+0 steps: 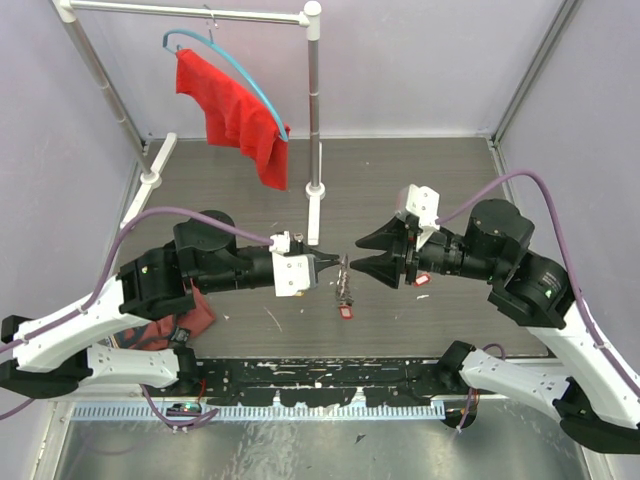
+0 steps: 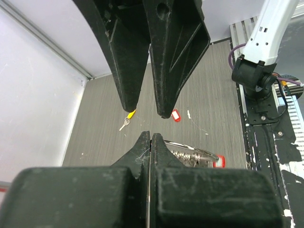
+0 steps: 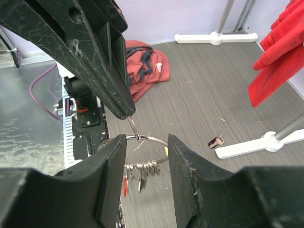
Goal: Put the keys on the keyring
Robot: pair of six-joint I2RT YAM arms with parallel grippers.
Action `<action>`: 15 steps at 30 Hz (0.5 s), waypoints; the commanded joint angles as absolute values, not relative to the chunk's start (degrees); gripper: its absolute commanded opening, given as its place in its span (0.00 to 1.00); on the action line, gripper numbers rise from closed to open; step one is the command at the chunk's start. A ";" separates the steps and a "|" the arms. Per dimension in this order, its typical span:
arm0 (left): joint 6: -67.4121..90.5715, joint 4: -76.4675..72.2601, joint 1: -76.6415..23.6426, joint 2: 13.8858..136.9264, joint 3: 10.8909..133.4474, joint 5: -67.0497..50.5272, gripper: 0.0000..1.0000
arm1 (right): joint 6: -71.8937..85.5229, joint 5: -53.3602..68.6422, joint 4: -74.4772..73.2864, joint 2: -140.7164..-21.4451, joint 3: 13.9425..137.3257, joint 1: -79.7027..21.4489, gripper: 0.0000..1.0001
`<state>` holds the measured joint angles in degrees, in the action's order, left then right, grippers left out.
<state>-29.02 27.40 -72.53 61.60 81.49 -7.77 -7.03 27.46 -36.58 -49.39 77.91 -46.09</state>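
The keyring (image 1: 346, 283) hangs between my two grippers with a bunch of keys and a red tag (image 1: 347, 312) on it. My left gripper (image 1: 337, 265) is shut on its thin wire; in the left wrist view (image 2: 150, 138) the ring (image 2: 199, 151) runs off to the right of the jaws. My right gripper (image 1: 358, 254) is open, its jaws just short of the wire ring (image 3: 151, 139), not touching it. The bunched keys (image 3: 142, 168) hang below. Loose on the table are a red-tagged key (image 2: 176, 115), a brown-tagged key (image 3: 216, 141) and a yellow-tagged key (image 2: 127, 118).
A red cloth (image 1: 235, 115) hangs on a blue hanger from a white rack (image 1: 314, 120) at the back. A heap of red clothing (image 3: 145, 66) lies by the left arm. A black strip (image 1: 330, 380) runs along the near edge.
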 commanded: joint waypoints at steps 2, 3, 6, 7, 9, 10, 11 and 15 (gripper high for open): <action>-30.16 26.57 -72.60 61.74 84.61 -9.74 0.00 | -7.89 29.86 -35.79 -51.40 78.80 -46.14 0.47; -30.29 26.59 -72.55 61.80 84.69 -9.75 0.00 | -7.79 30.21 -35.73 -51.57 78.91 -46.14 0.47; -30.52 26.63 -72.60 62.14 84.86 -9.83 0.00 | -7.65 31.03 -35.68 -51.85 79.19 -46.15 0.47; -30.62 26.64 -72.60 62.28 84.94 -9.84 0.00 | -7.61 31.47 -35.68 -51.92 79.21 -46.14 0.47; -30.74 26.74 -72.60 62.36 84.97 -9.93 0.00 | -7.49 32.03 -35.68 -51.92 78.98 -46.17 0.47; -30.75 26.73 -72.62 62.41 84.97 -10.01 0.00 | -7.47 32.27 -35.68 -51.92 78.89 -46.15 0.47; -30.78 26.74 -72.60 62.46 84.94 -10.02 0.00 | -7.47 32.44 -35.62 -51.86 78.82 -46.19 0.47; -30.88 26.74 -72.60 62.46 85.00 -10.02 0.00 | -7.30 32.89 -35.22 -51.79 78.57 -46.15 0.46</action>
